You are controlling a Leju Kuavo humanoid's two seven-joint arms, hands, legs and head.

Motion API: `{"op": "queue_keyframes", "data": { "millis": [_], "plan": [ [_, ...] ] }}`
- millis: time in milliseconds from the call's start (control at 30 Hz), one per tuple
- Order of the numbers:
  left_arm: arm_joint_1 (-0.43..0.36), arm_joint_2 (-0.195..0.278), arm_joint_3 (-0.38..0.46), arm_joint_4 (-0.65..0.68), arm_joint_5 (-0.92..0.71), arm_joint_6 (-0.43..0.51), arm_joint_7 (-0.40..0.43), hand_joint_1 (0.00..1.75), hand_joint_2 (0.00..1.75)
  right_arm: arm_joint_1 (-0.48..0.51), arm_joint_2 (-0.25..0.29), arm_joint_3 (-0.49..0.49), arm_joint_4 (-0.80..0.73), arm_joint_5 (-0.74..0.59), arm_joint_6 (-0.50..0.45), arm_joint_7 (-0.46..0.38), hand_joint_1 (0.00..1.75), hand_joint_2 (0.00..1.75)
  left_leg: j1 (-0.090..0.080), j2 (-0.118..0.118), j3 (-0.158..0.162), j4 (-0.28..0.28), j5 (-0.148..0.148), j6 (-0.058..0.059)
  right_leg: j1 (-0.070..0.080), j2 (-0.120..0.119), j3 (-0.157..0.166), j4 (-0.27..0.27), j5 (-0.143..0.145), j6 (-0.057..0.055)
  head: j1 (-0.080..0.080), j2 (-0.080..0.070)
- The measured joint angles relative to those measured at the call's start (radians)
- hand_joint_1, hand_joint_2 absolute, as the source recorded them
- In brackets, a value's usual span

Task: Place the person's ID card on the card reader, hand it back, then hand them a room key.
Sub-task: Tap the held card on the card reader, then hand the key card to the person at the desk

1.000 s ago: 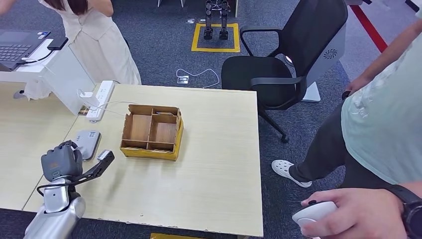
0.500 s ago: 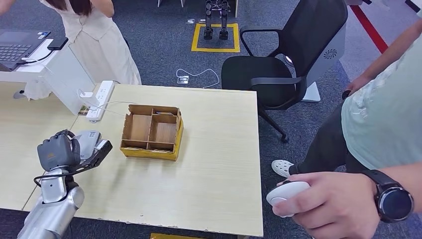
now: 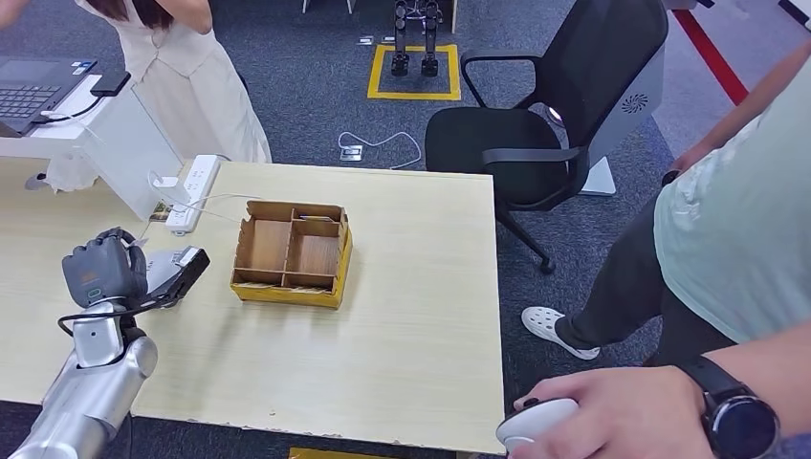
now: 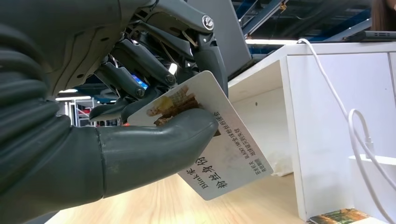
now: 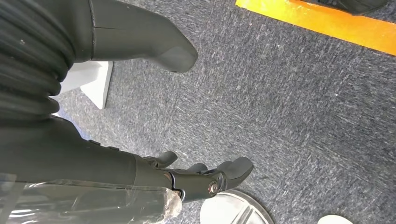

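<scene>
Left wrist view: the left hand (image 4: 107, 116) pinches the ID card (image 4: 219, 144) between thumb and fingers (image 4: 205, 51). Head view: it hovers over the card reader (image 3: 164, 266), at nine o'clock of the box (image 3: 292, 253) on the counter (image 3: 411, 287). The right hand (image 5: 154, 140) hangs with fingers apart, holding nothing.

- You have one ID card (image 4: 219, 154), pinched in the left hand (image 3: 96, 271).
- One card reader (image 3: 164, 266).
- One compartment box (image 3: 291, 253) on the table (image 3: 411, 325).
- One power strip (image 3: 192, 192).
- One office chair (image 3: 545, 115).
- One laptop (image 3: 33, 88).
- Two people stand near.
</scene>
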Motion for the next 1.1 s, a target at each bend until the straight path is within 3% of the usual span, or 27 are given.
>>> {"op": "queue_keyframes", "data": {
  "millis": [333, 667, 1100],
  "plan": [
    [-0.015, 0.026, -0.009, 0.043, 0.02, -0.01, 0.039, 1.75, 1.75, 0.001, -0.005, 0.018, -0.001, -0.031, -0.029, -0.004, 0.0, 1.75, 0.0, 0.0, 0.0, 0.0, 0.0, 0.0, 0.0, 0.0, 0.0, 0.0, 0.0, 0.0, 0.0, 0.0],
    [0.047, 0.096, 0.016, 0.048, 0.051, -0.02, 0.07, 1.75, 1.75, 0.006, -0.017, 0.051, -0.01, -0.064, -0.059, 0.0, 0.0, 1.75, 0.0, 0.0, -0.001, 0.0, 0.0, 0.0, 0.0, 0.0, 0.0, 0.0, 0.0, 0.0, 0.0, 0.0],
    [0.078, 0.118, 0.044, 0.042, 0.048, -0.04, 0.067, 1.75, 1.75, -0.003, -0.019, 0.077, -0.011, -0.105, -0.064, -0.017, 0.0, 1.75, 0.0, 0.0, -0.001, 0.0, 0.0, 0.0, 0.0, 0.0, 0.0, 0.0, 0.0, 0.0, 0.0, 0.0]
  ]
}}
